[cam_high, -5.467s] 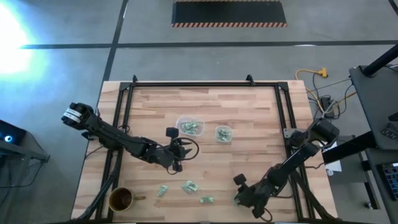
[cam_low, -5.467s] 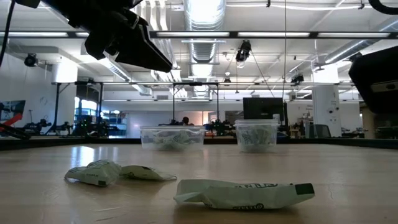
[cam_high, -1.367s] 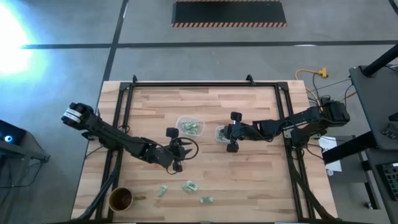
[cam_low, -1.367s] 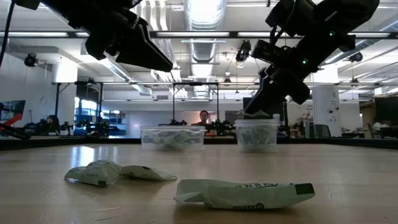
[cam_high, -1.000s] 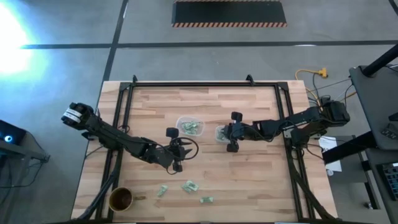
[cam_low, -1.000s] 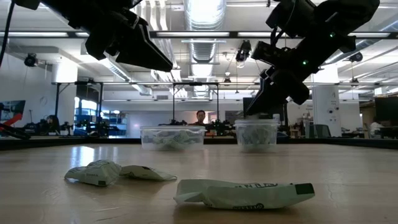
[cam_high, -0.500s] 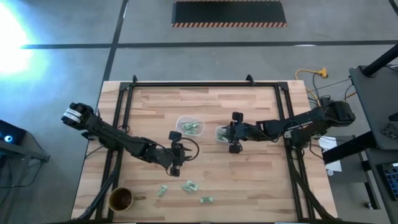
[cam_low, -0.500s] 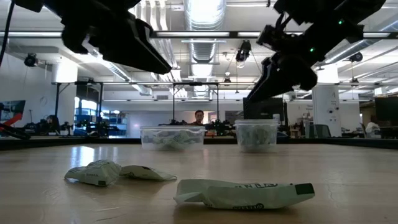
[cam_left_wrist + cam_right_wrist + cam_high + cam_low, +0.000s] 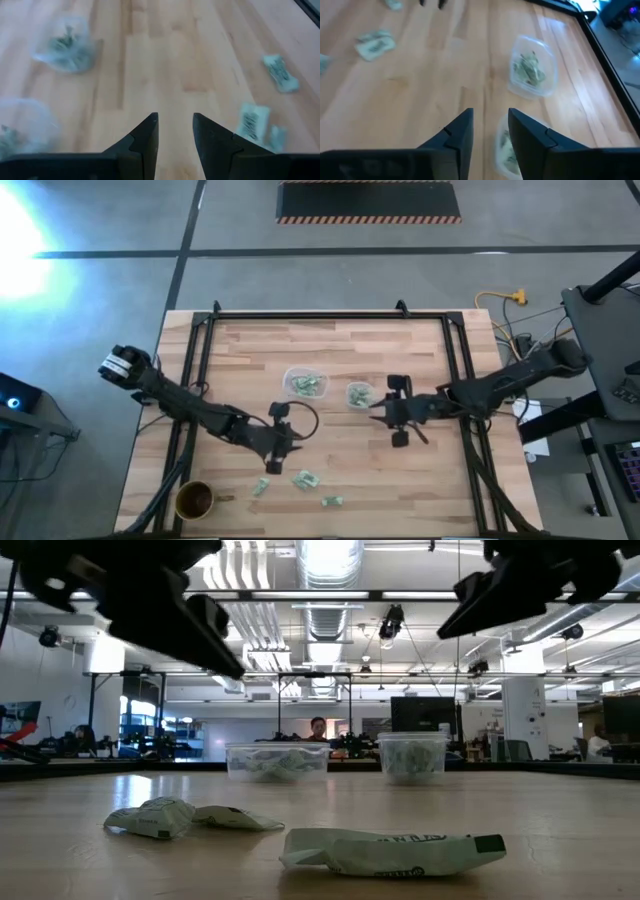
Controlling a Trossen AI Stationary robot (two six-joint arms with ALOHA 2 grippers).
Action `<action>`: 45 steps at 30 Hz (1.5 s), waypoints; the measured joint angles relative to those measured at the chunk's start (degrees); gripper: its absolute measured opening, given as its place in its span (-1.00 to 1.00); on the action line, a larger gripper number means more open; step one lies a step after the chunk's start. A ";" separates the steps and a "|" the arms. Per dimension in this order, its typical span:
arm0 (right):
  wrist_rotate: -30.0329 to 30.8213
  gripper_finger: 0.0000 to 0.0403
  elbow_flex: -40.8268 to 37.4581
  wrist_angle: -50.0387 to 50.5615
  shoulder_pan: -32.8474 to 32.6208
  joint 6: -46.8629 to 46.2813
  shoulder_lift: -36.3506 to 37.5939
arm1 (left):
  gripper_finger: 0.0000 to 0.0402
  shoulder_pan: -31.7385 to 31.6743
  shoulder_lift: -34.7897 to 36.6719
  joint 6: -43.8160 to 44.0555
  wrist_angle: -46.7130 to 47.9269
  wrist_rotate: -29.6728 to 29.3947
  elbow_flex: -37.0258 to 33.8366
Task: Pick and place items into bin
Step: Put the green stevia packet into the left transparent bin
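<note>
Three pale green and white wrapped items [image 9: 260,486] [image 9: 305,478] [image 9: 332,501] lie flat on the wood near the table's front edge; the low view shows them close up [image 9: 390,852]. Two clear bins [image 9: 305,385] [image 9: 360,395] at mid-table hold more such pieces. My left gripper [image 9: 285,442] hovers open above the table, between the bins and the loose items, with nothing between its fingers [image 9: 175,132]. My right gripper [image 9: 380,410] is open and empty [image 9: 490,127], raised just to the near right of the right-hand bin [image 9: 532,67].
A round brown cup [image 9: 195,500] stands at the near left corner. A black frame [image 9: 320,316] runs along the table's far edge and both sides. Bare wood lies between the bins and the loose items, and on the table's far half.
My right gripper has pulled back from over the right-hand bin toward the table's near right, rising as it went. My left gripper has shifted a little toward the near edge and the loose items, and has turned. The items and bins lie as before.
</note>
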State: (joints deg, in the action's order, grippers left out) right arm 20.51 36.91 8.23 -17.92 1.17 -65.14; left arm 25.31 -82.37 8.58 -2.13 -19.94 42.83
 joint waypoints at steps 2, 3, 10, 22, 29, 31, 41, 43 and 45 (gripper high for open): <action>0.00 -0.47 0.00 0.15 -1.44 -0.04 0.87 | -0.48 1.55 0.00 2.50 -0.01 -0.02 -1.06; 0.00 -0.48 -0.02 0.15 -2.01 -0.08 1.16 | -0.48 2.53 0.00 3.76 -0.08 -0.04 -1.51; 0.02 -0.54 -0.02 -0.05 -3.51 -0.17 1.34 | -0.48 10.87 -2.21 9.32 -3.29 -0.46 -2.60; 0.02 -0.62 -0.09 -0.70 -3.46 -0.41 0.10 | -0.48 13.43 -16.01 2.55 -13.96 -0.55 1.39; 0.03 -0.64 -0.62 -0.74 -3.46 -0.81 0.10 | -0.48 11.38 -18.69 2.58 -14.18 0.77 2.32; 0.04 -0.64 -0.81 -0.70 -3.46 -0.79 0.10 | -0.48 11.13 -19.09 2.70 -13.90 1.98 2.32; 0.02 -0.64 -0.94 -0.72 -3.46 -1.18 0.10 | -0.48 10.92 -20.76 2.62 -16.07 3.97 2.25; 0.02 -0.64 -0.94 -0.72 -3.46 -1.20 0.10 | -0.48 10.78 -21.25 2.58 -16.16 4.41 2.25; 0.02 -0.64 -0.94 -0.72 -3.46 -1.20 0.10 | -0.48 10.60 -21.64 2.57 -16.52 4.76 2.25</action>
State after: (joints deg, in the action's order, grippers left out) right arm 20.53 35.97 7.51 -21.39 -0.03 -65.04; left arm 35.91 -104.01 11.16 -18.65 -15.18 45.08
